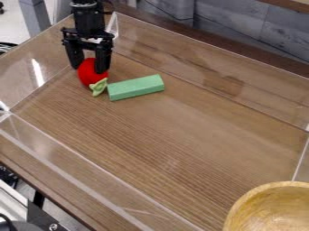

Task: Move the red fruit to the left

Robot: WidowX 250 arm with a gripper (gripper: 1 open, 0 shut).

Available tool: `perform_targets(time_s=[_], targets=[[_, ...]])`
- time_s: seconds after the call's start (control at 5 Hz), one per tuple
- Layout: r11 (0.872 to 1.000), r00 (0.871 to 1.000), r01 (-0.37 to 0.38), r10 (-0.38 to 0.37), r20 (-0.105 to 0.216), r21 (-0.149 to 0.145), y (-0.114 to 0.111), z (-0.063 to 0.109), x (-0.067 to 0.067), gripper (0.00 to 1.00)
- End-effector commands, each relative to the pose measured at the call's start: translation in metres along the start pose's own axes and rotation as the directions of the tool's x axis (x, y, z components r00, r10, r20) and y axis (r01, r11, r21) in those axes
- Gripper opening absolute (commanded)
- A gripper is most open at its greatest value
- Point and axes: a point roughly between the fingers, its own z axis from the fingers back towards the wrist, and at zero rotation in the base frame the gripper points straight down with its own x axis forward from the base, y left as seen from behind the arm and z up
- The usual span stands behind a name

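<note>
The red fruit (89, 76), a small strawberry with a light green cap at its lower right end, lies on the wooden table near the back left corner. My gripper (88, 63) hangs just above it, pointing down. The black fingers (70, 54) are spread apart on either side of the fruit's top, so the gripper is open and no longer clamps it.
A flat light-green block (135, 87) lies just to the right of the fruit. Clear plastic walls (36, 72) enclose the table. A wooden bowl (276, 209) sits at the front right corner.
</note>
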Motion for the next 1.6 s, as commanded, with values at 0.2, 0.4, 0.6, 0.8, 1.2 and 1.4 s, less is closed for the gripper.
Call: perform_targets(time_s=[0.2,0.4,0.6,0.8,1.2,1.4], targets=[[0.992,0.992,0.117,-0.119,0.051,0.04,-0.005,0.02,0.008,1.0],[0.993,0.991,0.112,-0.114,0.069,0.03,-0.01,0.029,0.002,1.0],[0.993,0.99,0.113,-0.114,0.084,0.02,-0.017,0.031,0.001,1.0],[0.993,0.989,0.114,-0.114,0.093,0.011,-0.024,0.032,0.0,1.0],[0.992,0.987,0.129,-0.129,0.094,0.002,-0.041,0.044,-0.01,1.0],[0.99,0.986,0.14,-0.139,0.091,0.0,-0.05,0.047,-0.015,1.0]])
